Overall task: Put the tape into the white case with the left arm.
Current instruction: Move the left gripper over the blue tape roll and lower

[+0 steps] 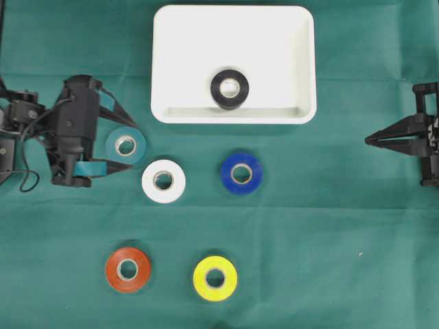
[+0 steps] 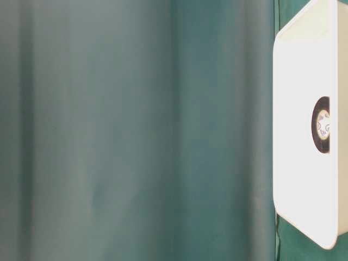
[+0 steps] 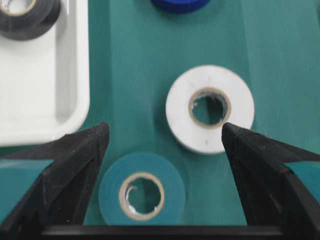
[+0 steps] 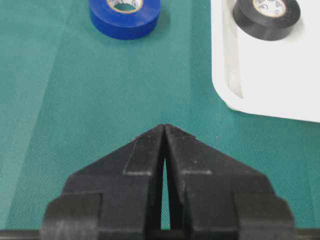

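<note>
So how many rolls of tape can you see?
6. Black roll inside the white case. On the cloth: teal roll below the left gripper fingers, white roll, blue roll, red roll, yellow roll. None seem hidden.

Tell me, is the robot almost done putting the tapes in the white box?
Just started. One black roll lies in the white case. The left gripper is open above the teal roll, not squeezing it yet. White, blue, red and yellow rolls wait on the cloth.
</note>
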{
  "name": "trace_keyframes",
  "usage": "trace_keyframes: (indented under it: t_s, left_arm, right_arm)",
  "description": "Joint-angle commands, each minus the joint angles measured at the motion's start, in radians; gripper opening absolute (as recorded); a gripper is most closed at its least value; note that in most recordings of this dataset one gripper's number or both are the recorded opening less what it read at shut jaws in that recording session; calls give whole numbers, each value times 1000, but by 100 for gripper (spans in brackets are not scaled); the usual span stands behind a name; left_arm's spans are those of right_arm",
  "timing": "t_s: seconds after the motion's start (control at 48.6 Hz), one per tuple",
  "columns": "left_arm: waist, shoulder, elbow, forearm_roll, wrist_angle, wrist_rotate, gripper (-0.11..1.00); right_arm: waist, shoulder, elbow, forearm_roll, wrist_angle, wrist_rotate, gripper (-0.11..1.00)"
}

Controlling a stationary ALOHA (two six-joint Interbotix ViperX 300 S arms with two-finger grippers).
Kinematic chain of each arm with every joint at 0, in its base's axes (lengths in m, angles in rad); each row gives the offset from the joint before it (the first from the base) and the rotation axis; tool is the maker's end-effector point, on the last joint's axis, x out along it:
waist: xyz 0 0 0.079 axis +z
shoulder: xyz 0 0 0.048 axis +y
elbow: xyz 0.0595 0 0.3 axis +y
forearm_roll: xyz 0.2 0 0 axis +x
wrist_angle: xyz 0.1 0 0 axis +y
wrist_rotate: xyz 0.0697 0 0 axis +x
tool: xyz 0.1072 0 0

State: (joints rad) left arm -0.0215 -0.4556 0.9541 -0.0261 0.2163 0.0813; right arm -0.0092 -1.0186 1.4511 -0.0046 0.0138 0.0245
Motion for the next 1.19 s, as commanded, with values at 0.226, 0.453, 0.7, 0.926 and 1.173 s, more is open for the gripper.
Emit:
trace_keyframes:
  t_s: [0.226,0.453,0.7,0.926,1.173]
  left_arm:
    - [-8,155,-144,0,-29,-2,90]
    - [-49,267,-236,0,-31,0,90]
    - [-86,371,-337,0,-28,0,90]
    - [-89,453,-410,0,-20,-2,90]
    - [-89,514,-479,2,-8,0,90]
  right_arm:
    - [0,5,-11,-2,-11,2,-9]
    - [0,5,-11,-2,-11,2,-9]
    - [0,5,-9,-2,-11,2,-9]
    - [0,5,-8,-2,-11,2,-9]
    - [-2,5,-8,-2,-11,2,-9]
